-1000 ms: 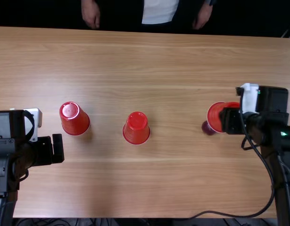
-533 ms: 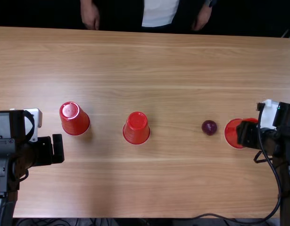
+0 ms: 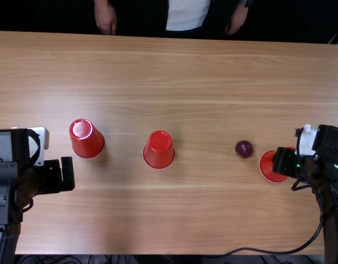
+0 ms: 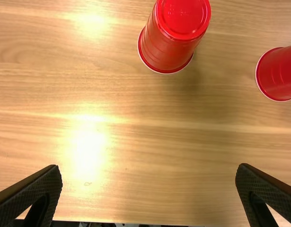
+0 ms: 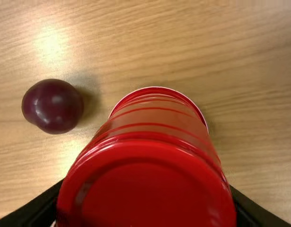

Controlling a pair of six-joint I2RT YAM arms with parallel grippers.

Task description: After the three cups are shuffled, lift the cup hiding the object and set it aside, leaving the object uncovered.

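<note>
I see right gripper [image 3: 280, 163] clamped on an upside-down red cup [image 5: 154, 179], low over the table's [image 3: 174, 77] right end; can't tell if the rim touches wood. Dark purple ball [image 3: 244, 148] sits uncovered just left of it. Left gripper [image 3: 67, 175] hangs with fingers spread near left cup [image 3: 86, 138]. Middle cup [image 3: 159, 149] stands inverted.

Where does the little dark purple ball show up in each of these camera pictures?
Top view: the ball lies right of the middle, just left of the held cup.
Right wrist view: the ball sits beside the held cup, apart from it.
Left wrist view: aimed at the left cup and the middle cup, away from the ball.
Shared landmark: the held cup, in the right gripper.
</note>
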